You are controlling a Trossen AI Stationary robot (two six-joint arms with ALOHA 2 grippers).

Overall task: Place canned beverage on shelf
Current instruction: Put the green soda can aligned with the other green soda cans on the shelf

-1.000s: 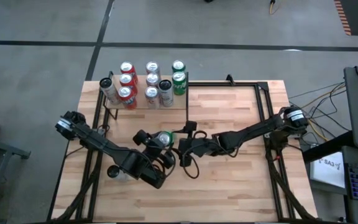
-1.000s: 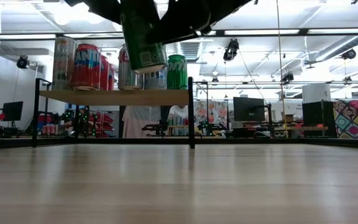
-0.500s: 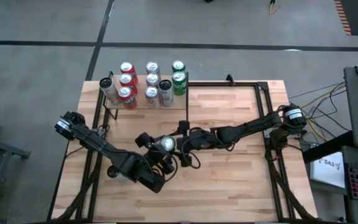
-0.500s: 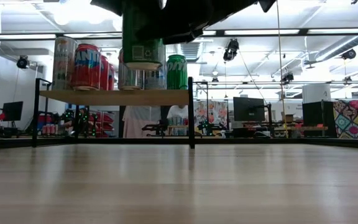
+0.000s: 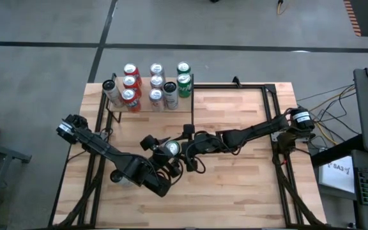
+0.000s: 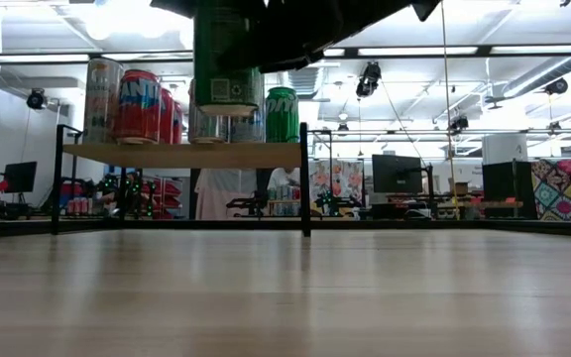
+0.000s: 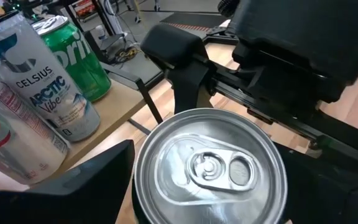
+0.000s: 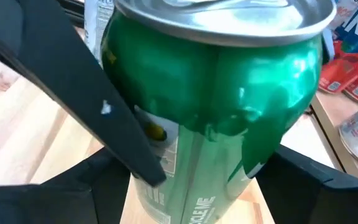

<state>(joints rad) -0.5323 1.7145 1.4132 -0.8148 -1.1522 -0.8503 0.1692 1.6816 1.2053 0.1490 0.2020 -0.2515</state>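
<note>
On the table [image 5: 248, 166] we have the shelf [image 5: 147, 108] at the far-left corner, already crowded with cans [image 5: 155, 83]. Both arms meet mid-table, well short of it. Our green can [image 5: 169, 149] hangs upright in the air between them, its long axis vertical, silver lid up, and the shelf lies away beyond it. The left claw [image 5: 165, 160] brackets the can from the near side. The right claw [image 5: 187, 150] flanks it too; it is the one that actually bears it.
</note>
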